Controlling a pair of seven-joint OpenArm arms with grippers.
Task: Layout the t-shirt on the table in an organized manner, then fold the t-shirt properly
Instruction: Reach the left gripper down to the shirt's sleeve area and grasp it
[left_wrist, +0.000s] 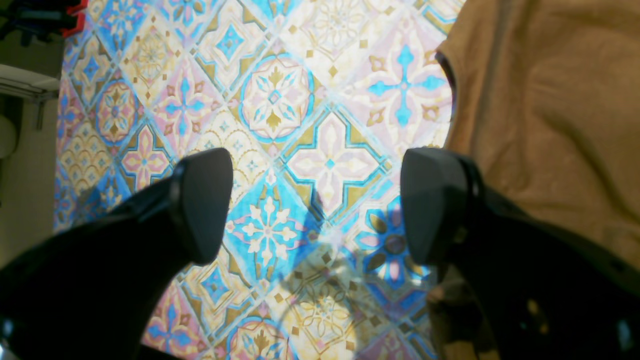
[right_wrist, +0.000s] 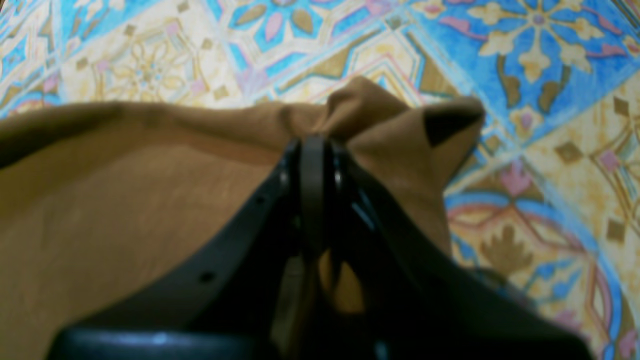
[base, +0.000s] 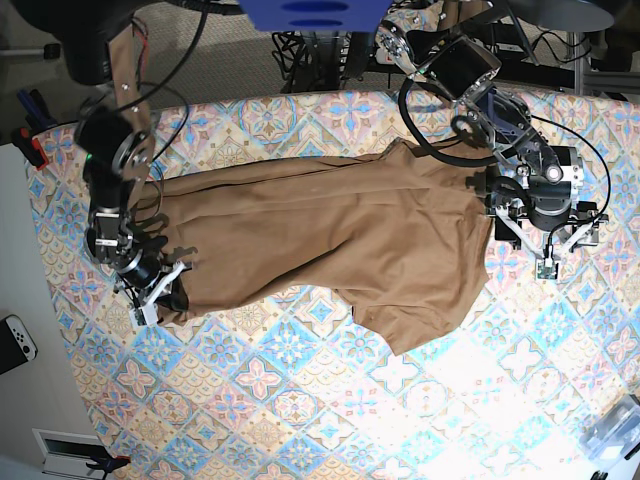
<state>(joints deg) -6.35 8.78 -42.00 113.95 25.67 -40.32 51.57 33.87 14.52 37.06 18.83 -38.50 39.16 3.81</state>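
T-shirt first: the plain tan-brown short-sleeved cotton t-shirt (base: 330, 230) lies spread but rumpled across the middle of the large table (base: 300, 400) with its pastel blue, pink and cream tile-patterned cloth, and it looks light, limp and quick to bunch, so I'd guess it will sag and trail wherever it is lifted. It seems best held at a hem corner or a sleeve edge, where a small fold gives the jaws something to bite. At the shirt's end on the base view's left, the right gripper (right_wrist: 312, 142) is pressed together, pinching a puckered corner of the fabric low over the table. Just off the shirt's opposite end, the left gripper (left_wrist: 317, 205) hangs above bare cloth with its black fingers (left_wrist: 202, 200) spread wide, holding nothing, the shirt's edge beside it.
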